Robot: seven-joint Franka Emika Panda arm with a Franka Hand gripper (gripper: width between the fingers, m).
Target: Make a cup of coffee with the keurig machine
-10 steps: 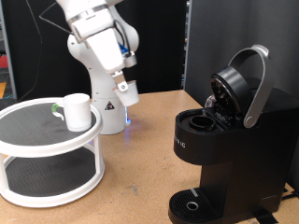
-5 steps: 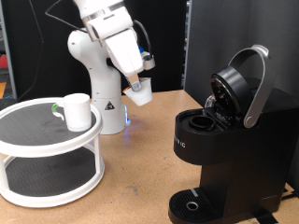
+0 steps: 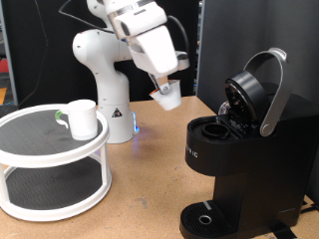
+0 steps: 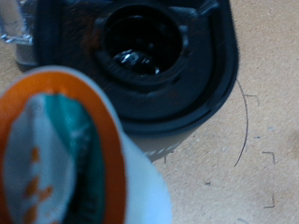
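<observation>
The black keurig machine (image 3: 239, 159) stands at the exterior view's right with its silver-handled lid (image 3: 261, 92) raised and its pod chamber (image 3: 212, 129) open. My gripper (image 3: 164, 90) hangs left of the lid, above and left of the chamber, shut on a small white coffee pod (image 3: 167, 97). In the wrist view the pod with its orange and green lid (image 4: 61, 159) fills the foreground, with the open round chamber (image 4: 140, 42) beyond it. The white cup (image 3: 82, 119) stands on the top tier of a round white stand (image 3: 50, 159) at the left.
The arm's white base (image 3: 105, 85) stands behind the stand on the wooden table (image 3: 140, 189). The machine's round drip tray (image 3: 204, 220) is at its foot. A black panel (image 3: 214, 50) rises behind the machine.
My gripper has carried the pod to the right and slightly up, from beside the arm's base toward the machine's open chamber. The cup and machine have not moved.
</observation>
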